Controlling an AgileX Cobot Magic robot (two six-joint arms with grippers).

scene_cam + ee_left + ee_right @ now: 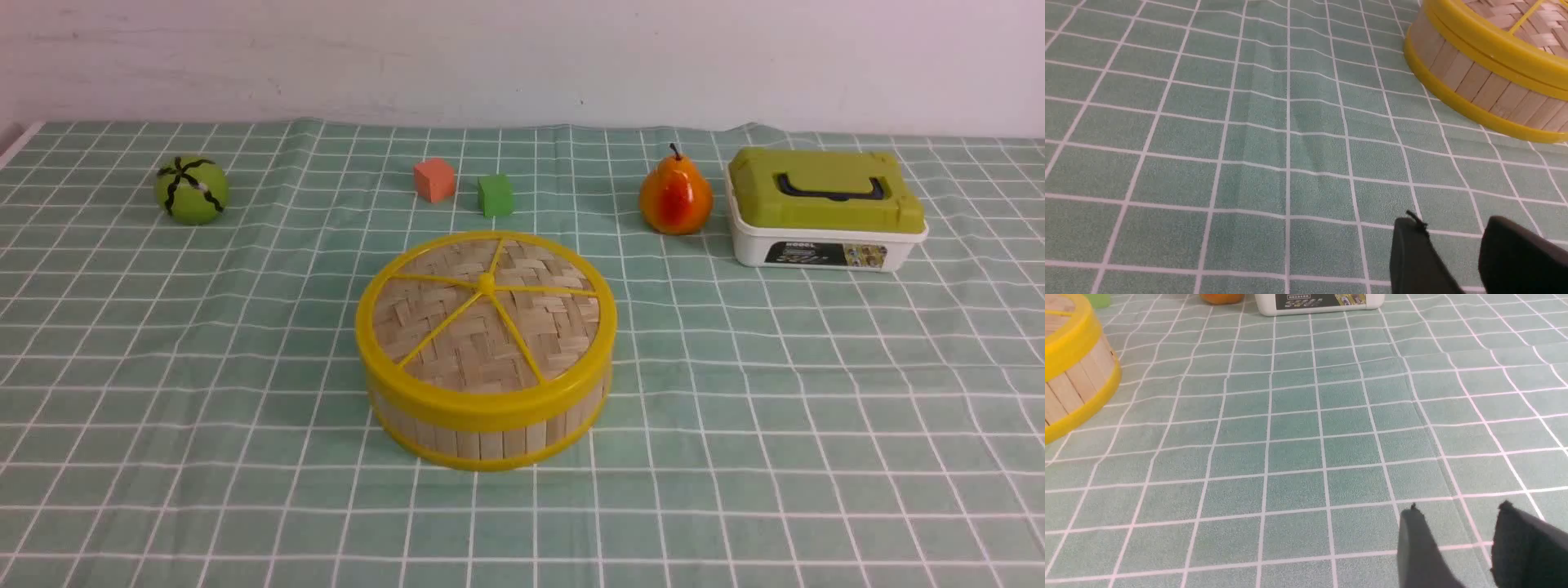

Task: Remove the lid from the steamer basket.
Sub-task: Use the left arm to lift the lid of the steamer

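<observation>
From the front, the lid (pixel 486 314) sits closed on the steamer basket (pixel 482 433), mid-way across the checked cloth (pixel 816 408). The left wrist view shows the left gripper (pixel 1451 222) with jaws apart over cloth, well apart from the basket. In the right wrist view, the right gripper (pixel 1459 508) is likewise parted, with the basket well apart from it.
</observation>
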